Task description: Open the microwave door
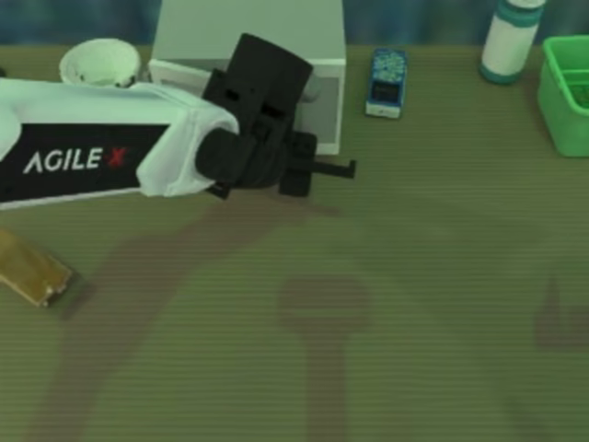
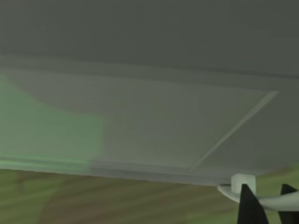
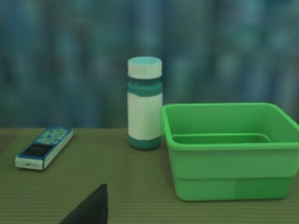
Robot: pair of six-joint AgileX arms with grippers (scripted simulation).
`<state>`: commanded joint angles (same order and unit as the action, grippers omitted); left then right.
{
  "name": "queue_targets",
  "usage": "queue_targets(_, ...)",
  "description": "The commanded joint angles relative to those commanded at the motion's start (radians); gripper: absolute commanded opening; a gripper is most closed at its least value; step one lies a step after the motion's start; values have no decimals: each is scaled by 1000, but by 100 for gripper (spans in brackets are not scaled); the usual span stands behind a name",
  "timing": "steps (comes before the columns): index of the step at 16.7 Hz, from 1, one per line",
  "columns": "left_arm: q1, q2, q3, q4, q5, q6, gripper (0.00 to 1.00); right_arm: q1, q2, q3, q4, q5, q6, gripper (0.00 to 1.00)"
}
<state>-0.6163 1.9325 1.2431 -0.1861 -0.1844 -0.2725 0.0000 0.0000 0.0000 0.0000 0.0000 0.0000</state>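
My left gripper [image 1: 345, 168] sits at the microwave [image 1: 248, 41] front, rear-centre of table. Fingers [image 2: 250, 207] straddle the microwave door [image 2: 140, 126] handle [image 2: 261, 198] w/ a gap, not clamped. Open tabletop [image 1: 368, 350] toward the near edge. Right arm unseen from above.

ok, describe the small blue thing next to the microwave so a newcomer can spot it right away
Start at the microwave, the big pale box at the back of the table. Just to its right in the top view lies a remote control, flat on the table. It is slim and blue-faced with white sides, unlike the upright white-and-teal bottle and the green bin farther right.
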Motion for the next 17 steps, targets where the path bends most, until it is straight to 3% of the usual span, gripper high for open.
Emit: queue_targets(17,18,-26,-39,17,22,43,0,0,0,0,0,0,0,100)
